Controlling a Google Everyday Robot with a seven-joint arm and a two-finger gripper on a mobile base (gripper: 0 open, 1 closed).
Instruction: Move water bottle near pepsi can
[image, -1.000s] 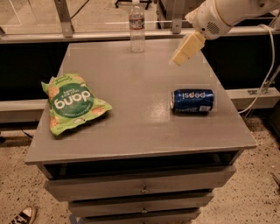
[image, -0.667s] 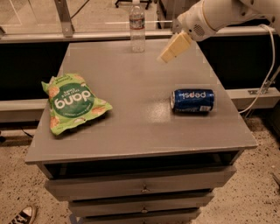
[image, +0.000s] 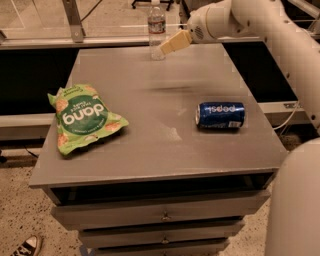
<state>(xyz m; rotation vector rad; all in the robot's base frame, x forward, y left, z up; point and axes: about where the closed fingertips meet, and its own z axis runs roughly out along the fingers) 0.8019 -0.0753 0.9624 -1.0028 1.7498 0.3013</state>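
Note:
The water bottle (image: 156, 29), clear with a white cap and a pale label band, stands upright at the far edge of the grey table (image: 150, 120). The pepsi can (image: 220, 115), blue with white lettering, lies on its side on the right part of the table. My gripper (image: 170, 46) hangs well above the back half of the table, nearer the camera than the bottle and a little to its right, its tan fingertips (image: 173, 44) pointing left toward it. It holds nothing.
A green snack bag (image: 82, 118) lies flat on the left part of the table. My white arm (image: 265, 25) reaches in from the upper right. Drawers sit under the tabletop. A metal rail runs behind the table.
My gripper has moved left and toward the far edge, from above the can's side of the table to in front of the bottle and a little to its right, still short of it. The bottle, can and bag have not moved.

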